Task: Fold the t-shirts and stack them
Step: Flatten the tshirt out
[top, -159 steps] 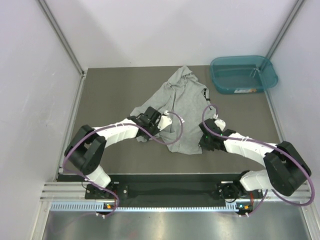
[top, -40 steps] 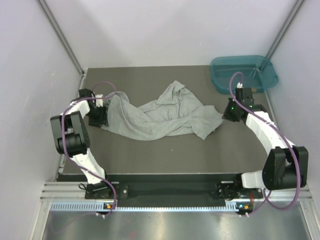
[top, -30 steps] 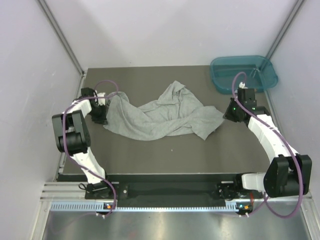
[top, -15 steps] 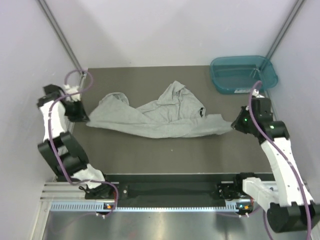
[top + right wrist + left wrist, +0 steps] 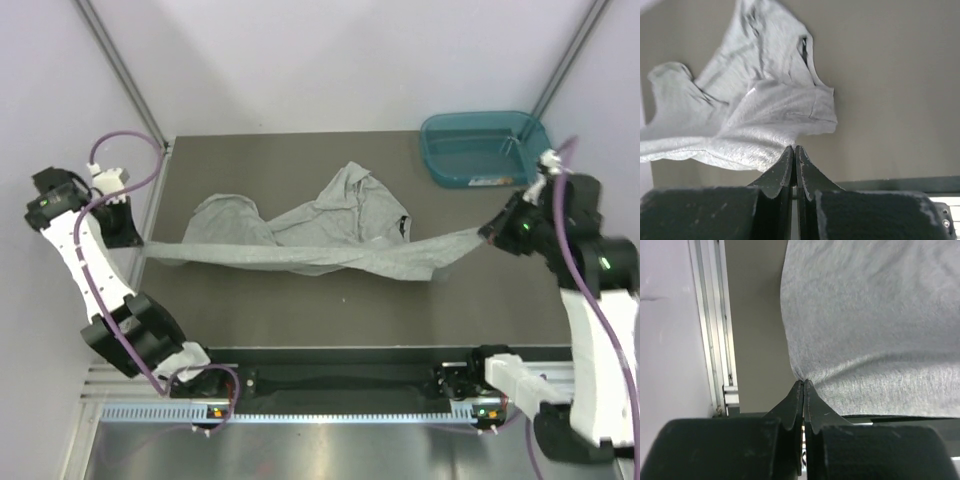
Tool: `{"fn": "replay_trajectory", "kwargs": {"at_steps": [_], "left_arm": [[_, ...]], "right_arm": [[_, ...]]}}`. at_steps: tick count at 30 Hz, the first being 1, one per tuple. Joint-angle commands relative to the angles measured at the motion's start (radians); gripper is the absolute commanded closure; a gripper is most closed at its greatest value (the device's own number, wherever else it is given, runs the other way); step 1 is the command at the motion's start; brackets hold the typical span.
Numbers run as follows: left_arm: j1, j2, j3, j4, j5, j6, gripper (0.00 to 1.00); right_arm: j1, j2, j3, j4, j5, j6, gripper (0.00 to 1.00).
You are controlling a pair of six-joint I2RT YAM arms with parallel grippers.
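Tension runs through a light heather-grey t-shirt [image 5: 320, 235], drawn out in a long band across the middle of the overhead frame, from the left edge of the dark counter [image 5: 300, 310] to its right side. The left end effector [image 5: 140, 243], at centre left beside the aluminium rail [image 5: 715, 315] that borders the counter, is clenched on one end of the cloth. The left wrist view shows its two black fingers [image 5: 792, 405] pressed flat together with the fabric's edge pinched between them and the grey knit filling the upper right of that frame. The right end effector [image 5: 492, 232], at centre right, grips the opposite end in the same way. In the right wrist view its tips meet on a fold of the hem at the bottom centre of the frame, and the t-shirt [image 5: 765, 125] spreads away toward the upper left.

Between the two grips the lower edge of the garment is pulled into a narrow, nearly straight strip. Above that strip the rest of the shirt lies bunched and creased on the counter, one rounded lobe at centre left and a peaked fold at centre. A small black neck label [image 5: 402, 225] shows at the collar, right of centre. A teal plastic tub [image 5: 436, 160] sits at the upper right corner of the counter, apart from the cloth.
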Motion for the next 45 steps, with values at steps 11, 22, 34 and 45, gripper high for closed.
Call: {"fn": "replay_trajectory", "kwargs": {"at_steps": [11,22,34,45], "left_arm": [[-0.346,0.598,0.468,0.403,-0.067,-0.359,1.0],[-0.382,0.637,0.992,1.002,-0.277,-0.649,1.0],[-0.171,0.268,0.489,1.01,0.101,-0.599,1.0],[-0.017,0.05,-0.144,0.261,0.123,-0.113,1.0]], "right_arm": [[0.082,0.875,0.245,0.743,-0.172,0.083,1.0],[0.059,1.215,1.101,1.556,-0.071,0.453,1.0],[-0.017,0.743,0.468,1.355,-0.213,0.317,1.0],[0.016,0.12,-0.633,0.976,-0.258,0.158,1.0]]}}
